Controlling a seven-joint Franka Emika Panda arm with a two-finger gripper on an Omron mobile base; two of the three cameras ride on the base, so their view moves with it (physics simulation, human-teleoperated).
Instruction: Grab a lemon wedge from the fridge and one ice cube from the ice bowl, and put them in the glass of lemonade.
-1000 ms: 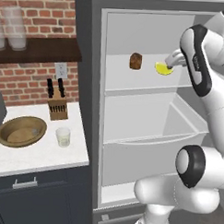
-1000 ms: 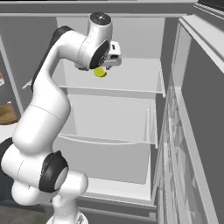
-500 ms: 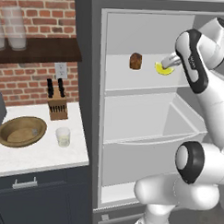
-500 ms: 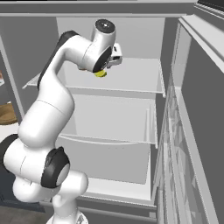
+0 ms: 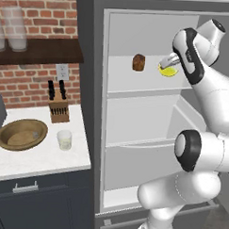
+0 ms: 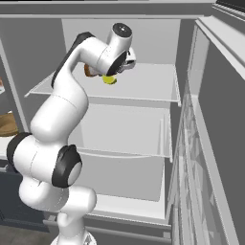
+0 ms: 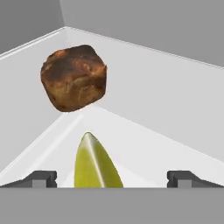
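Note:
The fridge [image 5: 93, 110] stands open, its pale shelves showing. On the top shelf lies the yellow lemon wedge [image 5: 168, 70] [image 6: 109, 80] [image 7: 95, 165]. My gripper [image 5: 168, 63] [image 7: 111, 178] hovers right at it, open, with the wedge between the two spread fingertips [image 7: 43, 178]; the fingers are apart from it. On the counter at left sit the tan ice bowl [image 5: 21, 134] and the glass of lemonade [image 5: 64, 139]. The ice cube cannot be made out.
A brown muffin-like lump [image 5: 139, 62] [image 7: 73, 78] sits on the same shelf just beyond the wedge. A knife block [image 5: 58, 110] stands by the brick wall. Tall clear jars [image 5: 14, 22] are on the dark shelf. The fridge door [image 6: 210, 143] hangs open at right.
The hand has pushed further into the top shelf and lowered toward the lemon wedge. The wedge and muffin have not moved; the jaws stay wide.

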